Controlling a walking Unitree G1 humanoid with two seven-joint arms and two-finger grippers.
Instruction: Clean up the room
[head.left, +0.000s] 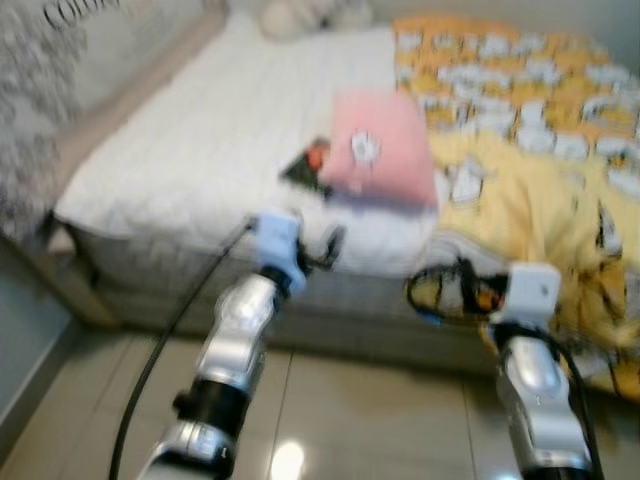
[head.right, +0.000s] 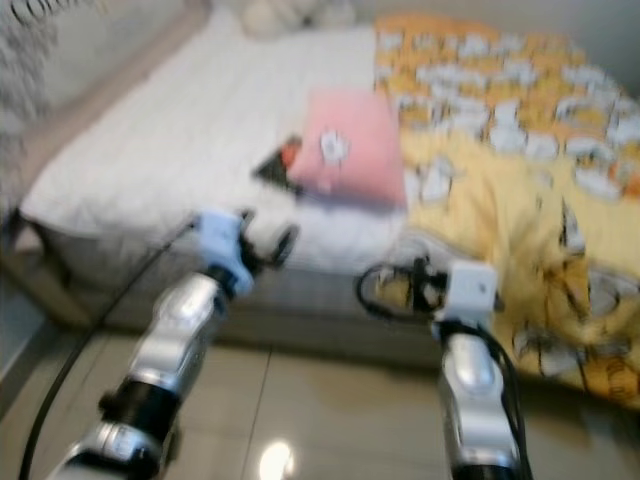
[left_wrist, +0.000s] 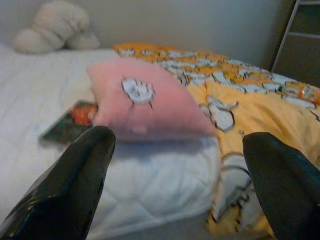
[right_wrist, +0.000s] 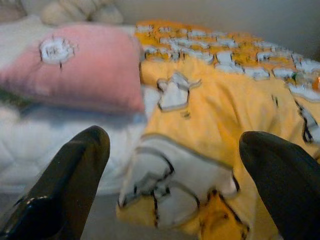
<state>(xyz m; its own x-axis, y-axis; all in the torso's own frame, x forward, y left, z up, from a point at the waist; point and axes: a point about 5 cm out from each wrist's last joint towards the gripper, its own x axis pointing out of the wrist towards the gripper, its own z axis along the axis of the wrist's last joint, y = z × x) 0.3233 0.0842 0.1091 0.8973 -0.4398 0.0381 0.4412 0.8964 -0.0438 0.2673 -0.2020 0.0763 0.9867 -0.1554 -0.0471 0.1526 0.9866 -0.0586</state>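
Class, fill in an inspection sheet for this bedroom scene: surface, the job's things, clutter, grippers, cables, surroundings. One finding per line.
Surface: bed with a white quilted mattress cover; glossy tiled floor in front of it.
Job's things: pink pillow lying on the bed; yellow patterned blanket crumpled, spilling over the bed's edge.
Clutter: dark book partly under the pillow; pale plush toy at the head of the bed.
Grippers: left gripper with jaws open, facing the pillow; right gripper with jaws open, facing the blanket's hanging edge. Both empty, short of the bed.
Cables: black cable along the left arm; black loops by the right wrist.
Surroundings: grey wall behind; dark shelving beyond the bed.
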